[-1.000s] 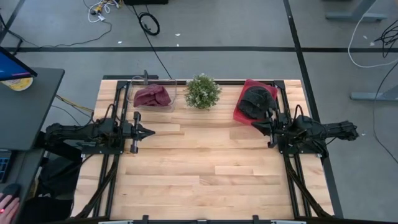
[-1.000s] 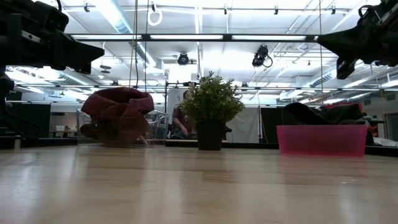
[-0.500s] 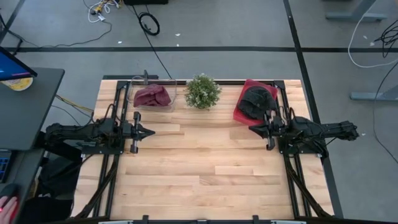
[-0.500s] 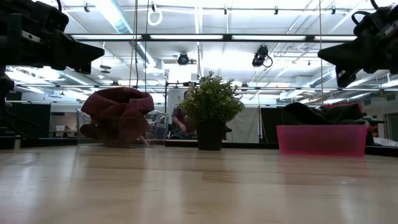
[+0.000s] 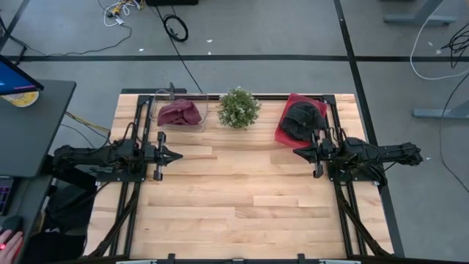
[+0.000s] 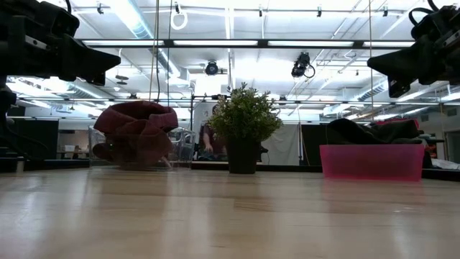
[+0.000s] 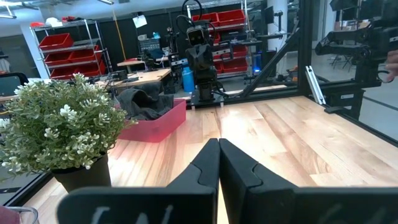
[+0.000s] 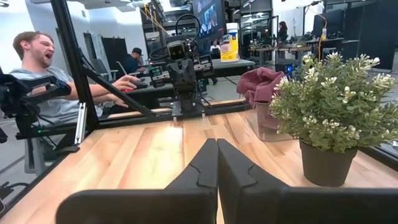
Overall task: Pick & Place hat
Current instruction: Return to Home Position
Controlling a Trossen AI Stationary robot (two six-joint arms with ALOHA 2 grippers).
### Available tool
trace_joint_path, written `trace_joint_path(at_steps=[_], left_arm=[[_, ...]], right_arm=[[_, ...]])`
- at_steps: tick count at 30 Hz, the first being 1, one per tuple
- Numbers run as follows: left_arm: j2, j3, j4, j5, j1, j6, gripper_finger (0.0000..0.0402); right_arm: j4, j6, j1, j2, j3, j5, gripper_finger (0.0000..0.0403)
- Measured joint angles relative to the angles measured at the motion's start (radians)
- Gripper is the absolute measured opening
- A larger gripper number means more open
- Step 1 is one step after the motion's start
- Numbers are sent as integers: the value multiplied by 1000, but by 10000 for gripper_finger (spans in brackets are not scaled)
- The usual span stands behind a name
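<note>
A maroon hat (image 5: 179, 114) (image 6: 136, 133) (image 8: 261, 84) lies heaped in a clear container (image 5: 204, 110) at the table's far side, left of centre. A dark hat (image 5: 300, 119) (image 6: 359, 132) (image 7: 140, 102) lies in a red bin (image 5: 281, 133) (image 6: 370, 162) at the far right. My left gripper (image 5: 178, 155) (image 7: 219, 142) is shut, above the table on the near side of the clear container. My right gripper (image 5: 296, 152) (image 8: 217, 142) is shut, above the table just on the near side of the red bin. The two grippers point at each other.
A potted plant (image 5: 238, 108) (image 6: 244, 122) stands between the container and the bin at the far edge. Bare wood lies between the grippers and toward the near edge. A person (image 8: 43, 68) sits beyond the table's left side, and a hand (image 5: 7, 240) shows by a desk there.
My right gripper has moved a little away from the red bin, toward the table's left and near side, and sunk slightly. It has stayed shut. Since half a second ago it has kept still. The hats lie as before.
</note>
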Motion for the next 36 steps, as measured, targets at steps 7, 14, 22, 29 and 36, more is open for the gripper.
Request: trace_joint_path(at_steps=[7, 14, 22, 29, 36], left_arm=[[0, 0, 0, 0, 0, 0, 7], [0, 0, 0, 0, 0, 0, 7], [0, 0, 0, 0, 0, 0, 7], [0, 0, 0, 0, 0, 0, 7], [0, 0, 0, 0, 0, 0, 7]], right_arm=[[0, 5, 0, 0, 0, 1, 23], [0, 6, 0, 0, 0, 1, 32], [1, 6, 0, 0, 0, 1, 32], [1, 6, 0, 0, 0, 1, 34], [1, 6, 0, 0, 0, 1, 34]])
